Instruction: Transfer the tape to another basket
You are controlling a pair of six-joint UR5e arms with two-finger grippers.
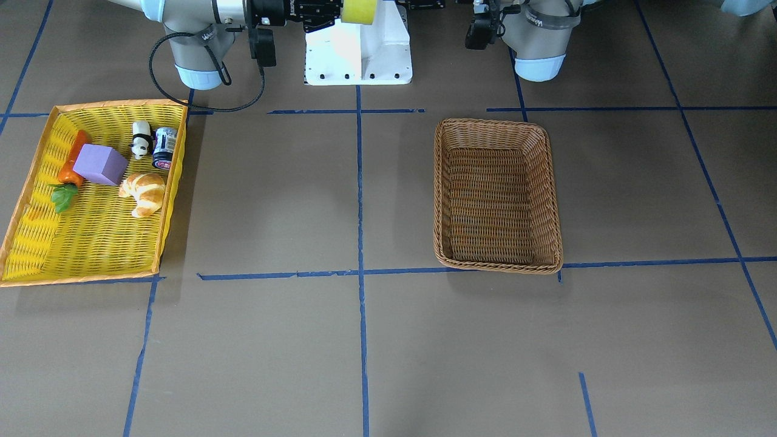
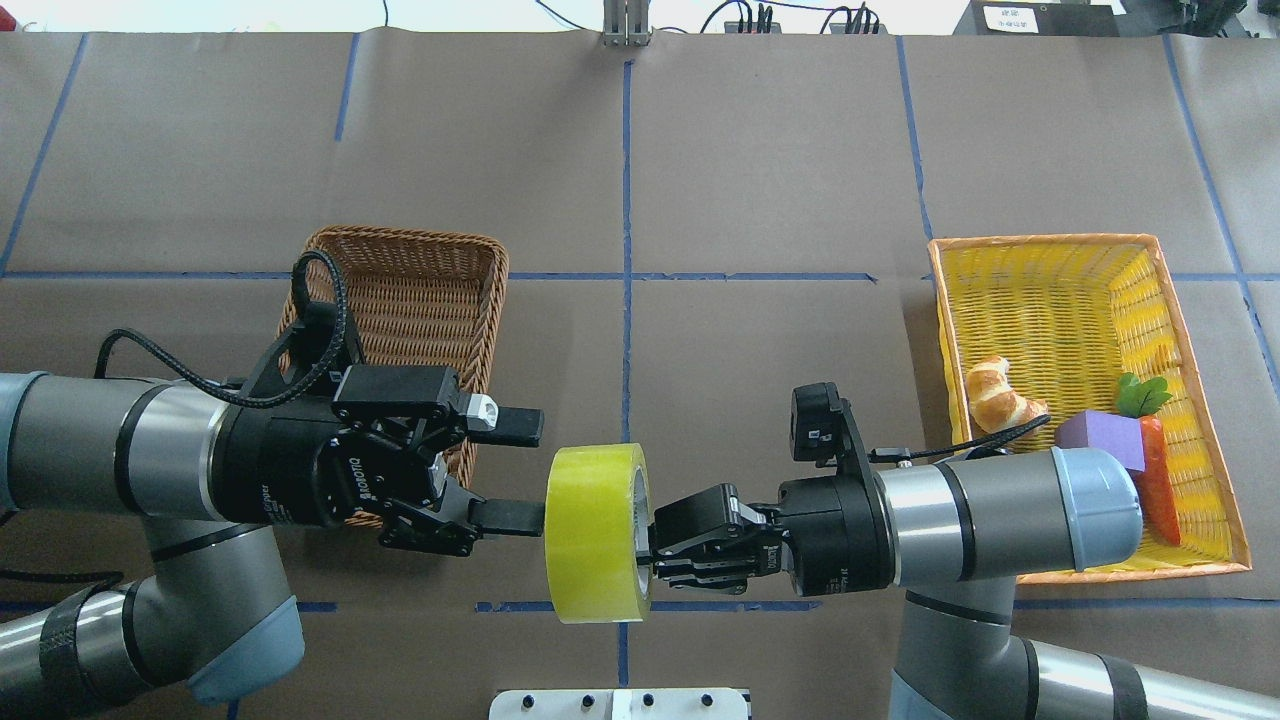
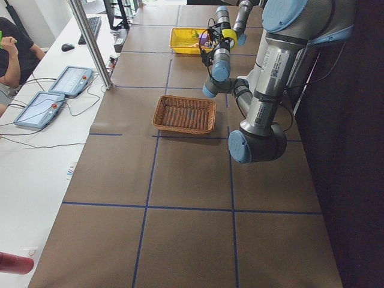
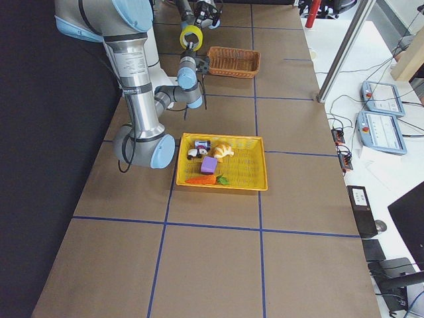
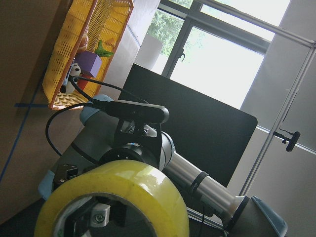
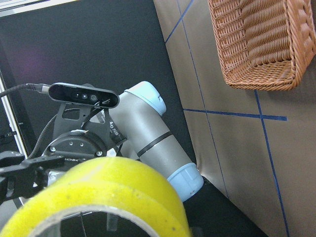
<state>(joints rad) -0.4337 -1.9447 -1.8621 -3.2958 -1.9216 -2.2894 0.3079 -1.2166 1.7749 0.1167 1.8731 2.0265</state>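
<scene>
Right tool [image 2: 650, 545] pinches tape [image 2: 590, 535] between wicker basket [image 2: 400, 238] and yellow tray [image 2: 1030, 240] holding croissant [image 2: 995, 395]; left tool [image 2: 525, 470] spread.

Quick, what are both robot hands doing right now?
Left gripper: open, holding nothing.
Right gripper: closed on the tape.

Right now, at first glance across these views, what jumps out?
A wide roll of translucent yellow packing tape hangs in mid-air over the table's centre line, held by the right gripper. The left gripper faces it from the other side, jaws open. The rectangular brown woven wicker basket sits empty by the left arm. The bright yellow, orange-rimmed tray basket, far right, holds a croissant, purple block and carrot.
</scene>
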